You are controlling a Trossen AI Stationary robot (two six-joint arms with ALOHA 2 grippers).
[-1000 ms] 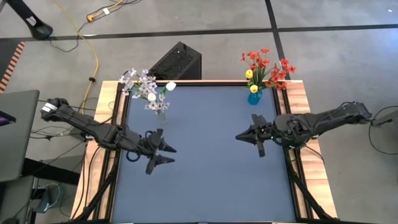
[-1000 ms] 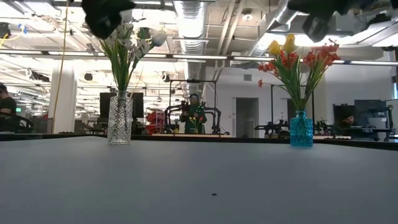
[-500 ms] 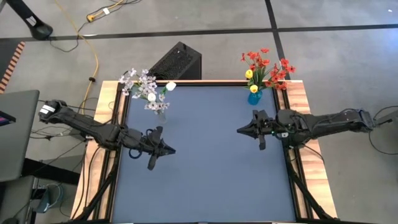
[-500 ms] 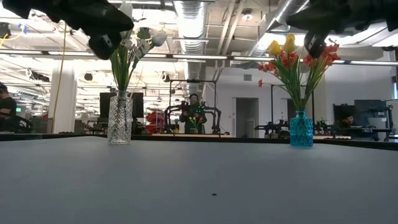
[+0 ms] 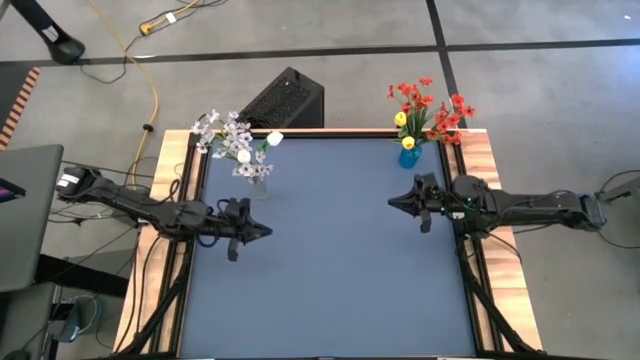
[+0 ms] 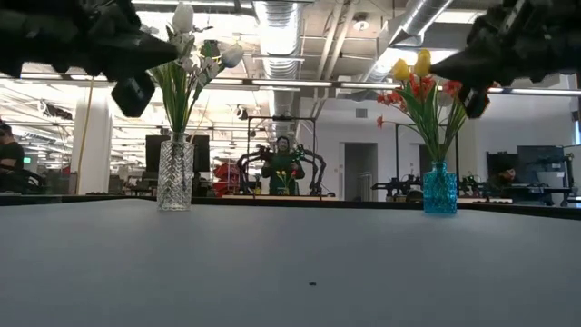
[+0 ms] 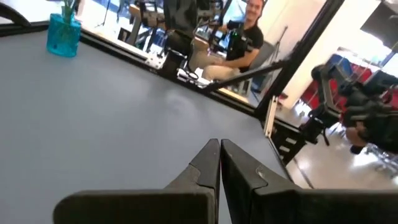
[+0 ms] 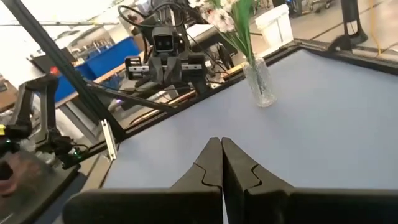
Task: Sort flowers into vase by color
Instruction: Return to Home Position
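- High view gives me the whole layout. The left gripper [image 5: 263, 230] hangs over the left side of the table [image 5: 330, 290] and the right gripper [image 5: 392, 203] over its right side. Their tips point at each other, well apart.
- From up there I find the white tulips [image 5: 244, 155] and the lilac sprig [image 5: 225, 130] in the clear vase [image 5: 259, 182] near the far left corner. The red blossoms [image 5: 440, 110] and the yellow tulips [image 5: 400, 118] are in the blue vase [image 5: 408, 157] near the far right corner.
- Low view adds what the top-down shot cannot. Both vases stand upright on the tabletop with stems fanning out above their rims. Both arms show only as dark shapes high in the picture, above the surface.
- Left wrist view settles that hand's state for me: its fingers [image 7: 205, 165] are pressed together tip to tip, with nothing between them. Past them I see the blue vase across the table, and a person [image 7: 249, 28] seated beyond the far edge.
- Right wrist view shows the same on that side: both fingers [image 8: 210, 162] are together and empty. The clear vase with its green stems stands farther off on the tabletop.
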